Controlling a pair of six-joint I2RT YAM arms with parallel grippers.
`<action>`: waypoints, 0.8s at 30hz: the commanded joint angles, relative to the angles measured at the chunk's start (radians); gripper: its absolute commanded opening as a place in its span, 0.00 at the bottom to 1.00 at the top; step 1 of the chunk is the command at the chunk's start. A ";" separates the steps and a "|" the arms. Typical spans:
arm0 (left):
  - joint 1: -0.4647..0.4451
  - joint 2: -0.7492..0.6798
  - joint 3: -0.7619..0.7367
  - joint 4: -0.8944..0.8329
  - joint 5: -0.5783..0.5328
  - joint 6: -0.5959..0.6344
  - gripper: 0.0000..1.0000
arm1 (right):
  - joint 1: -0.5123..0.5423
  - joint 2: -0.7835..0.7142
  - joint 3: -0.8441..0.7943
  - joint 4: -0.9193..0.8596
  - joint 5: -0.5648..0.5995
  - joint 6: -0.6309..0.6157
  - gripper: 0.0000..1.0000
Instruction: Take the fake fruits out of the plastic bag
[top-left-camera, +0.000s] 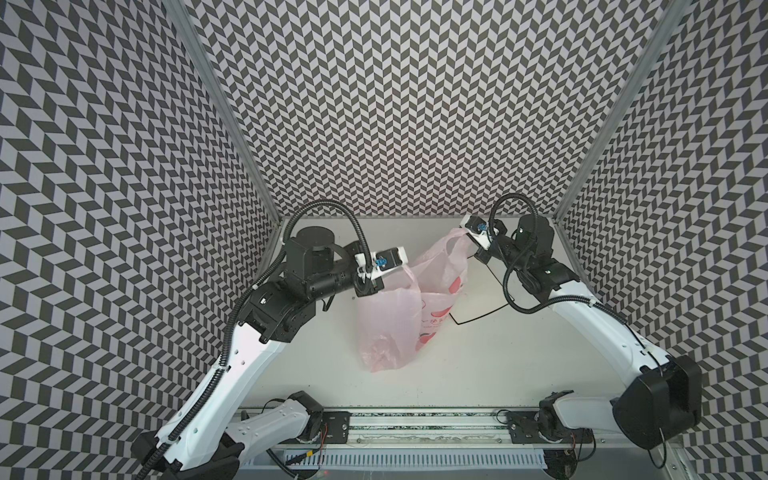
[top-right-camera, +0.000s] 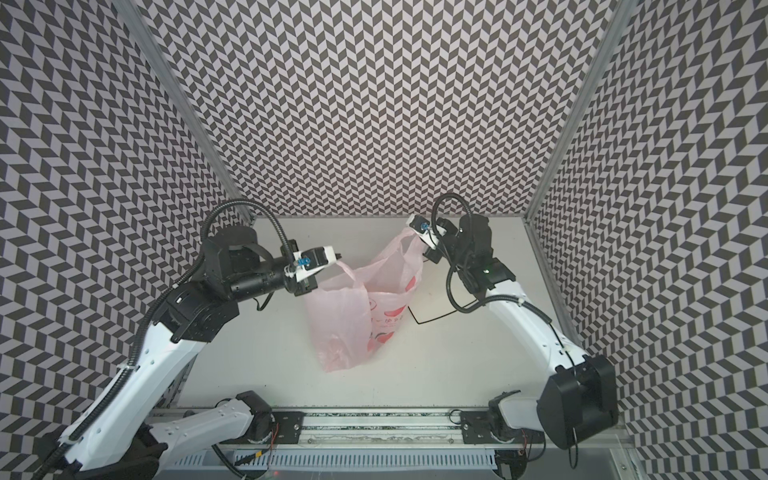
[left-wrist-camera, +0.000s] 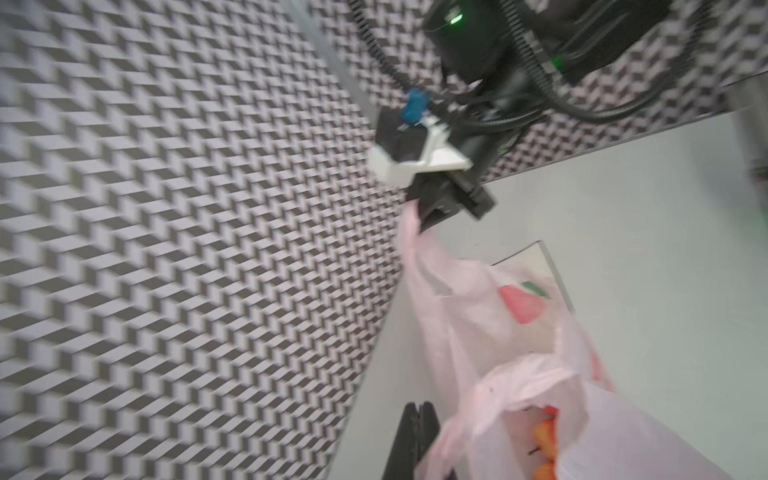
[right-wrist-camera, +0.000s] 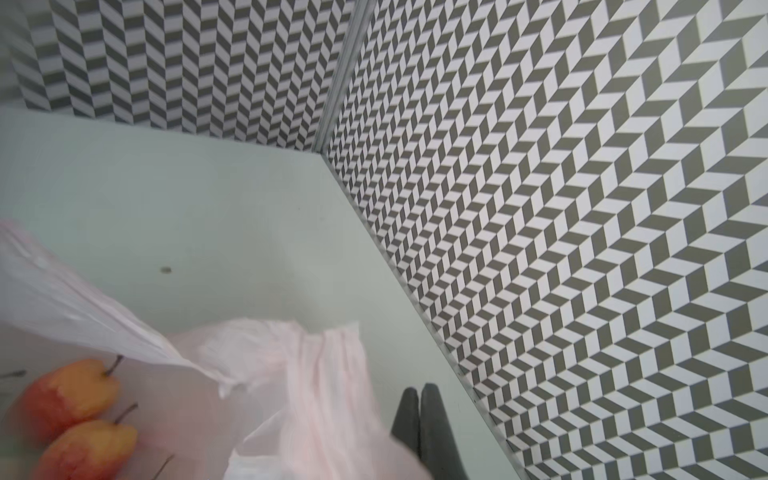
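Observation:
The plastic bag (top-left-camera: 390, 324) (top-right-camera: 345, 324), pale pink with red prints, hangs stretched open between my two grippers, its bottom resting on the table. My left gripper (top-left-camera: 405, 266) (top-right-camera: 338, 257) is shut on one loop handle. My right gripper (top-left-camera: 461, 232) (top-right-camera: 409, 227) is shut on the other handle, higher and nearer the back wall. In the left wrist view the jaws (left-wrist-camera: 417, 409) stand together beside the bag (left-wrist-camera: 478, 324), with orange fake fruits (left-wrist-camera: 544, 432) showing inside. In the right wrist view the shut jaws (right-wrist-camera: 419, 392) sit against bunched bag film (right-wrist-camera: 324, 374), and two orange-red fake fruits (right-wrist-camera: 70, 395) lie inside.
A square white plate (top-left-camera: 482, 299) (top-right-camera: 432, 303) with a black rim lies on the table to the right of the bag, partly covered by it. Patterned walls close the back and both sides. A rail (top-left-camera: 415, 419) runs along the front edge.

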 joint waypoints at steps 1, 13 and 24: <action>0.150 0.006 -0.059 0.318 -0.081 0.034 0.00 | 0.061 0.052 0.096 0.163 0.193 0.280 0.00; 0.355 0.138 -0.063 0.577 0.092 0.053 0.07 | 0.099 0.196 0.275 0.184 0.219 0.744 0.00; 0.353 -0.020 -0.271 0.312 0.412 -0.201 1.00 | 0.111 0.181 0.156 0.143 0.181 0.793 0.00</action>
